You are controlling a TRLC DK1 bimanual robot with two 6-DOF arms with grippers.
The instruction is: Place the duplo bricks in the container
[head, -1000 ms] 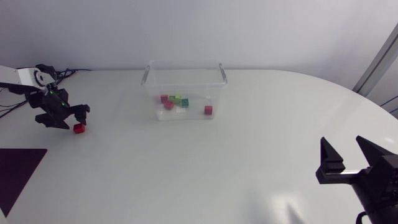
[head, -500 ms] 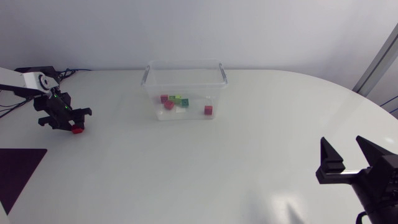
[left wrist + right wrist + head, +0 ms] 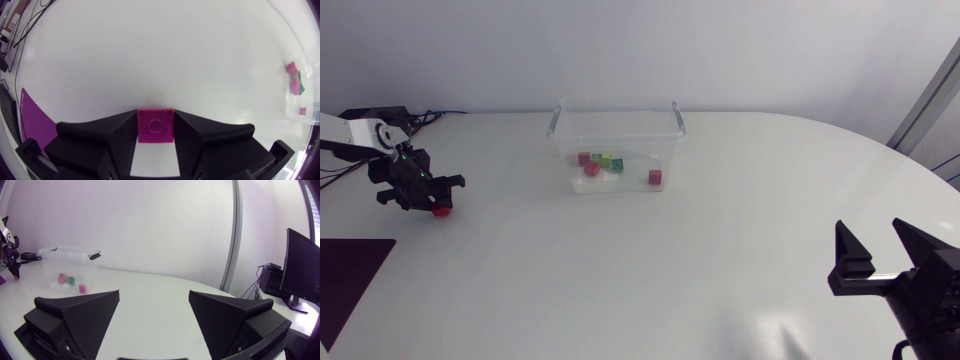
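My left gripper (image 3: 437,206) is at the table's far left, shut on a small red duplo brick (image 3: 442,211). The left wrist view shows that brick (image 3: 155,125) pinched from both sides between the black fingers, hollow underside facing the camera. To the right of it, at the back middle, stands the clear plastic container (image 3: 617,103), which holds several bricks, among them a red one (image 3: 655,177) and a green one (image 3: 608,159). My right gripper (image 3: 882,262) rests at the front right corner, far from the bricks, open and empty; the right wrist view (image 3: 154,307) looks across to the container (image 3: 70,253).
A dark purple mat (image 3: 345,275) lies on the table at the front left, close to the left arm; it also shows beside the left gripper (image 3: 32,117). Cables run along the back left edge (image 3: 380,112). Bare white tabletop (image 3: 650,270) lies between the arms.
My left gripper has shut on the red brick and shifted a little to the left with it. The right arm has not moved.
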